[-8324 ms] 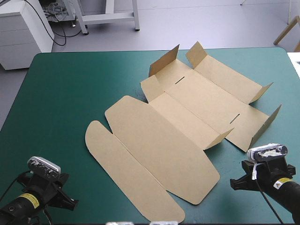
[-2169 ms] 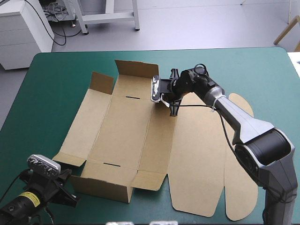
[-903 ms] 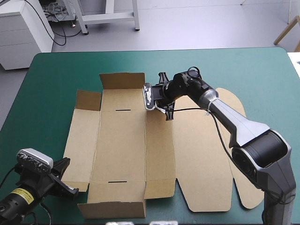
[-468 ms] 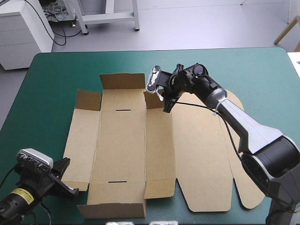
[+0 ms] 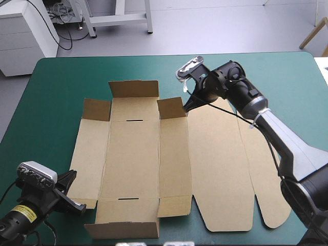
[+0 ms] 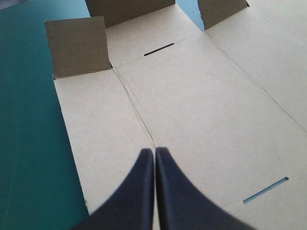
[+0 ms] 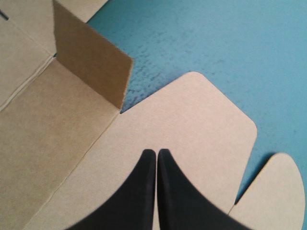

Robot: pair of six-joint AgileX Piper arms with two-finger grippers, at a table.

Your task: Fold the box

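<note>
The brown box (image 5: 133,154) lies spread open on the table. Its far wall (image 5: 134,88) and two far corner flaps (image 5: 171,107) stand raised, as does the near wall (image 5: 123,229). The lid (image 5: 220,164) lies flat to the right. My right gripper (image 5: 186,106) is shut and hovers at the lid's far edge, just right of the raised flap (image 7: 91,62); in its wrist view the gripper (image 7: 157,153) holds nothing. My left gripper (image 5: 76,205) sits at the box's near left corner. It (image 6: 154,152) is shut and empty above the box floor (image 6: 192,105).
The teal-green cover (image 5: 51,102) shows all around the box, widest on the left and at the far right (image 5: 287,77). The lid's rounded tab (image 5: 266,174) reaches toward the table's right edge.
The right gripper has left the far right flap and drawn back to the right and up; the flap stays raised. Earlier it turned the box on the table. The left arm is nearly unmoved.
</note>
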